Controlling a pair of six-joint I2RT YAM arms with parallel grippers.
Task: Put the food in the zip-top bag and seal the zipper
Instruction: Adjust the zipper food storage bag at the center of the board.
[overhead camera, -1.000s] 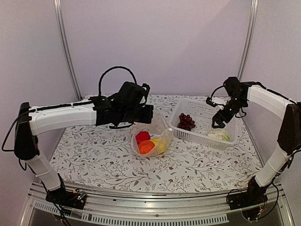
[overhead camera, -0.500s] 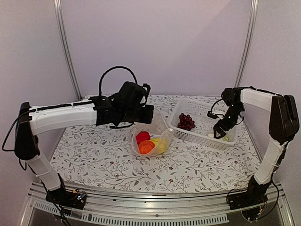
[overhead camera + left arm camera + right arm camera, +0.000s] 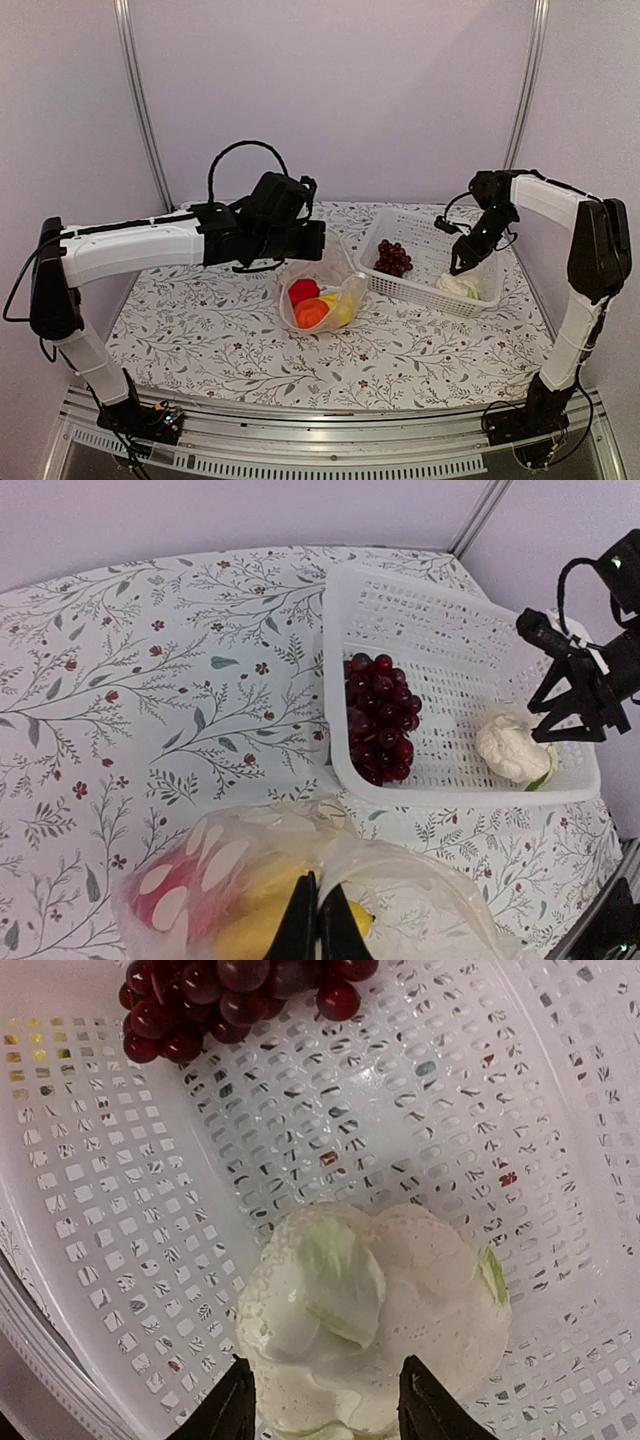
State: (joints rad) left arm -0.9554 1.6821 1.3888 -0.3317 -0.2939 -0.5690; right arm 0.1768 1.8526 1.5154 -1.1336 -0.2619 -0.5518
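Observation:
The clear zip-top bag (image 3: 345, 286) lies mid-table with its mouth facing the basket. My left gripper (image 3: 318, 925) is shut on the bag's upper edge and holds the mouth up. The pale zipper (image 3: 445, 858) arches along the raised rim. Inside the bag are the red pepper (image 3: 303, 291), the orange fruit (image 3: 311, 313) and a yellow piece (image 3: 341, 312). The pale cabbage (image 3: 375, 1320) sits in the white basket's near right corner, and my right gripper (image 3: 330, 1405) is still closing its fingers over it. The dark red grapes (image 3: 393, 259) lie at the basket's left end.
The white slotted basket (image 3: 420, 291) stands right of the bag, its rim nearly touching the bag's mouth. The table carries a floral cloth (image 3: 200, 320). Metal posts and plain walls close in the back and both sides.
My right gripper dropped into the basket's corner and closed from wide open to about half open at the cabbage. The left arm and the bag have not moved.

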